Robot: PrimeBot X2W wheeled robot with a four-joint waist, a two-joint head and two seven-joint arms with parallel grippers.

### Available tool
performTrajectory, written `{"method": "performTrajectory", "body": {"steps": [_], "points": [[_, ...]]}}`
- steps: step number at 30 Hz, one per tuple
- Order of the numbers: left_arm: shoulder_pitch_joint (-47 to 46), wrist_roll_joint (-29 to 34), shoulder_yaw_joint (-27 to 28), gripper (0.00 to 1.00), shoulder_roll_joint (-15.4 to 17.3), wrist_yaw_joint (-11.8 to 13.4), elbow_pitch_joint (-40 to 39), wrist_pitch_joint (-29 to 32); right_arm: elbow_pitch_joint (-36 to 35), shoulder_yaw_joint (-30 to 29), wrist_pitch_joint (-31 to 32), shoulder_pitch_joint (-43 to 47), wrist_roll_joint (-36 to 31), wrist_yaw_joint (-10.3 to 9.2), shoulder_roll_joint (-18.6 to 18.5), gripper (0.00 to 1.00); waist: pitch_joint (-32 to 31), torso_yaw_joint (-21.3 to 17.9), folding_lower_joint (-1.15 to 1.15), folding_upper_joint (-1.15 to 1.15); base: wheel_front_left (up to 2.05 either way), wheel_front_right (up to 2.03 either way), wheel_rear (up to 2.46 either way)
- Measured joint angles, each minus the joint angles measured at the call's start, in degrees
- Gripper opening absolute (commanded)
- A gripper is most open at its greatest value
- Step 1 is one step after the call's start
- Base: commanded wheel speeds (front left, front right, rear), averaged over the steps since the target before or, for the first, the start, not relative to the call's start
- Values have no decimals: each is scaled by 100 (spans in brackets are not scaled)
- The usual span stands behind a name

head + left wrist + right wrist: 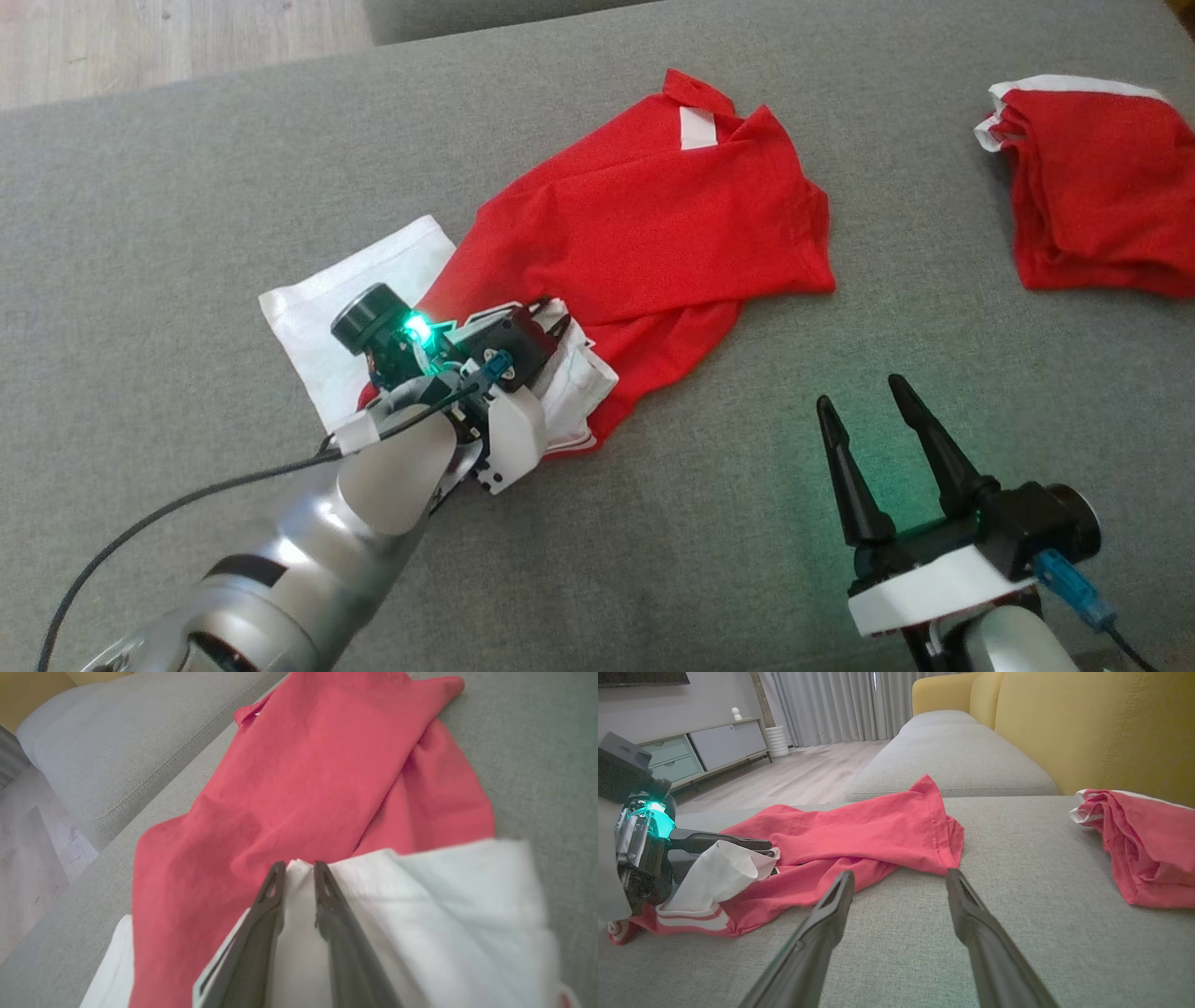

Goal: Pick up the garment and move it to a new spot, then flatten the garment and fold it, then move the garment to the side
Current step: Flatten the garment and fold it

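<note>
Left wrist view: left gripper (300, 867) pinches a white fold of shirt (303, 788); that shallow bite may slip when lifted.

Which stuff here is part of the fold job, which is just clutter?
Job: rumpled red cloth shirt with white panels, pinched at a white part by the left gripper; right gripper, open above the grey fabric sofa seat.
Lying about: bunched red garment with white trim, far right; yellow sofa backrest.
</note>
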Motion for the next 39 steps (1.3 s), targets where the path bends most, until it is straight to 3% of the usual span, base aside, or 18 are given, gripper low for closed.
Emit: {"method": "performTrajectory", "body": {"steps": [2,3,16,17,18,19,35,38,39], "points": [[1,-1,-12,19,-24,-1,88,-62,10,9,0,0,0,0,1,100,-28,10,0,0,0,0,0],[1,-1,-12,1,-24,-1,88,-62,10,9,0,0,0,0,1,100,-28,10,0,0,0,0,0],[-1,-8,-164,0,-125,79,414,-571,42,26,0,18,0,0,2,100,-159,137,0,0,0,0,0],[-4,-8,-168,9,-129,131,415,-606,44,33,0,18,0,0,2,100,-157,139,0,0,0,0,0],[-12,-8,-167,98,-134,167,417,-611,48,37,0,18,0,0,2,100,-152,138,0,0,0,0,0],[-29,-8,-170,100,-145,168,431,-620,54,42,0,17,0,0,1,100,-145,133,0,0,0,0,0],[-405,-10,-398,100,-212,1,985,-352,65,40,0,7,47,0,-1,100,-31,-160,0,0,0,0,0],[-404,-46,-415,49,-216,1,1020,-404,63,24,0,8,47,0,0,100,-32,-150,0,0,0,0,0],[-404,-77,-416,41,-219,1,1025,-407,63,14,0,8,47,0,1,100,-34,-141,0,0,0,0,0]]}}
